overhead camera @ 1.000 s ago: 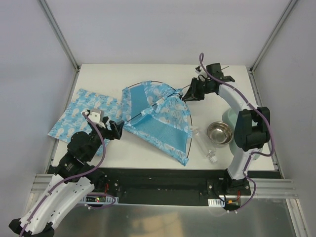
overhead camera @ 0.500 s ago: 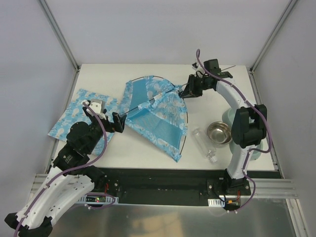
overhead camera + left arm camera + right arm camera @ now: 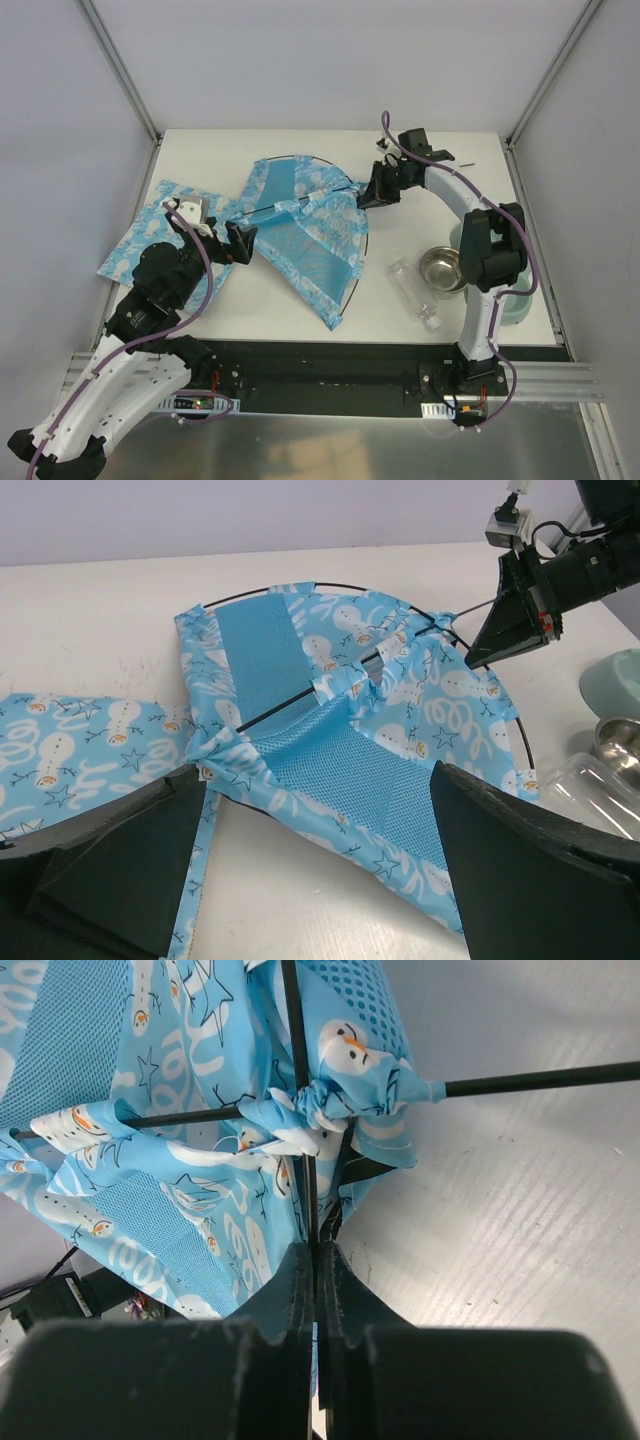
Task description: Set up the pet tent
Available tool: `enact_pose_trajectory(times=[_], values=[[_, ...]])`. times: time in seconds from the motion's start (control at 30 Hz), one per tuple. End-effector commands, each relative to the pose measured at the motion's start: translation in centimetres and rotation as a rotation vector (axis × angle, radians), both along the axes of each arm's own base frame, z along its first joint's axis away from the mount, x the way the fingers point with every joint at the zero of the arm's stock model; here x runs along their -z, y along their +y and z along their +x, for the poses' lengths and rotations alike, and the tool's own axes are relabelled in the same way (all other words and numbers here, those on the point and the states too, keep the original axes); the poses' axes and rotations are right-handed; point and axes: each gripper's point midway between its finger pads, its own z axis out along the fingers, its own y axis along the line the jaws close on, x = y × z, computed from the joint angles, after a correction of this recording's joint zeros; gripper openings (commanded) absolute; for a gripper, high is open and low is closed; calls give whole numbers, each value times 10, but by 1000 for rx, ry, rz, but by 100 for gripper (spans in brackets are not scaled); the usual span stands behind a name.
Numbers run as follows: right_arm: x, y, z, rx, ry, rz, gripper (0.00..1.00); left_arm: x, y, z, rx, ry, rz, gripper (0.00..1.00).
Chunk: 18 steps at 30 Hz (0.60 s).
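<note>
**Two claws changed state: tent released on the left, pole pinched on the right**

1. Change noted. Within the last second the left claw [image 3: 240, 242] has been opened from partly spread to fully wide, and nothing is held in it. It is seen at the tent's left edge, with the cloth lying beyond its fingers and not gripped. Over the same second the right claw [image 3: 313, 1250] has been closed tight on a thin black pole [image 3: 298, 1080], just below the knot where the poles cross. The tent's lower corner has been drawn leftward in the overhead view.

2. Position of the work. The tent [image 3: 305, 230] is found at the centre of the overhead frame, slumped and only partly raised. Its left edge overlaps the mat [image 3: 150, 235] at centre left.

3. Meaning for the task. Control is judged to have been passed to the right claw. The frame is not yet sprung into shape, so the set-up is assessed as unfinished. A slip along the thin pole is considered the main risk.

4. Containers, right of centre on the table [image 3: 430, 160]:
- steel bowl [image 3: 445, 268]: nothing seen inside.
- bottle [image 3: 412, 292]: clear, lying on its side; contents cannot be told.
- green dish [image 3: 516, 308]: largely hidden by the right arm; contents cannot be told.
</note>
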Motion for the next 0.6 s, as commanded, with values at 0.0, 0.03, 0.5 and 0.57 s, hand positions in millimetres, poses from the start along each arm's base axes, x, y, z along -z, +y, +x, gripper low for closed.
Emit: enact_pose_trajectory(times=[0.0, 0.03, 0.5, 0.57], values=[[-38, 7, 6, 11, -89, 46, 0, -34, 0, -3, 15, -81, -30, 99], [-43, 7, 8, 26, -105, 43, 0, -36, -1, -3, 18, -82, -28, 99], [-163, 17, 26, 352, -204, 192, 0, -50, -1, 1, -3, -44, -42, 96], [-170, 17, 26, 404, -210, 185, 0, -48, -1, 2, -5, -38, -42, 96]])
